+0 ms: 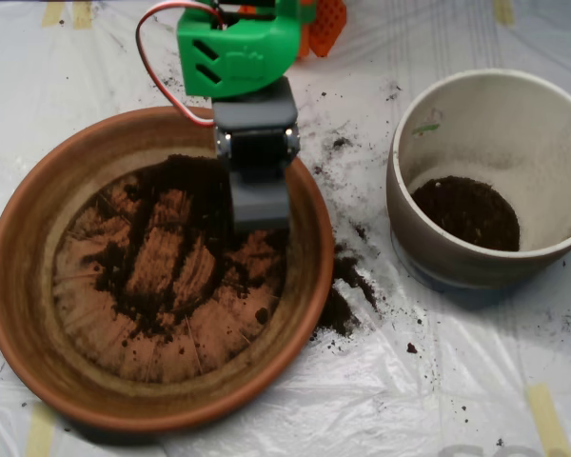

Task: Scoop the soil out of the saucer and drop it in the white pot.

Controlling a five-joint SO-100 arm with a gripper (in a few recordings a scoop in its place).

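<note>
Over on the left side of the overhead view sits the saucer [24, 286], and the scoop [259, 211] is hanging down into it from 12 o'clock, its tip right around the upper-right of the dish where the soil [171, 252] is thickest. The grey clamshell is shut, but honestly can't tell whether it's got any dirt in it, you just see its back from above. Soil is smeared across the ridged base in patches, mostly from the centre up toward 12 and out toward 9, with bare orange showing through at 6. A bit has spilled over the rim at 3 o'clock onto the plastic sheet [362, 400], plus loose crumbs scattered between the two dishes. The white pot [409, 224] is off at the saucer's 3 o'clock, near but not touching, with a dark layer of soil on its bottom
</note>
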